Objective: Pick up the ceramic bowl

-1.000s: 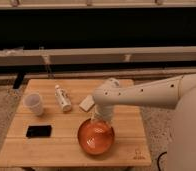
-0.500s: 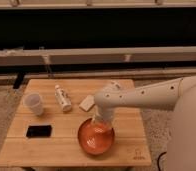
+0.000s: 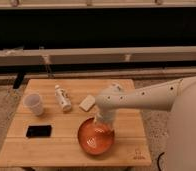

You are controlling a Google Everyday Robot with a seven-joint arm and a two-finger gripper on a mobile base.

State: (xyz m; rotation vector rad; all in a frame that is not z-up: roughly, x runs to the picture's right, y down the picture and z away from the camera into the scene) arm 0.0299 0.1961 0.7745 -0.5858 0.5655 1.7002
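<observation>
The ceramic bowl [image 3: 95, 138] is a wide, glossy orange-red bowl with pale streaks inside. It sits on the wooden table [image 3: 66, 150] near the front edge, right of centre. My gripper [image 3: 101, 125] hangs down from the white arm [image 3: 146, 97] that reaches in from the right. It is at the bowl's far rim, over its upper right part, and hides a piece of the rim.
A white cup [image 3: 33, 104] stands at the left. A small white bottle [image 3: 63, 97] lies left of centre. A pale flat block [image 3: 87, 103] lies beside the arm's wrist. A black flat device [image 3: 39, 131] lies at the front left. A low bench runs behind the table.
The gripper has come down a little toward the bowl's far rim. The bowl and the other things have not moved.
</observation>
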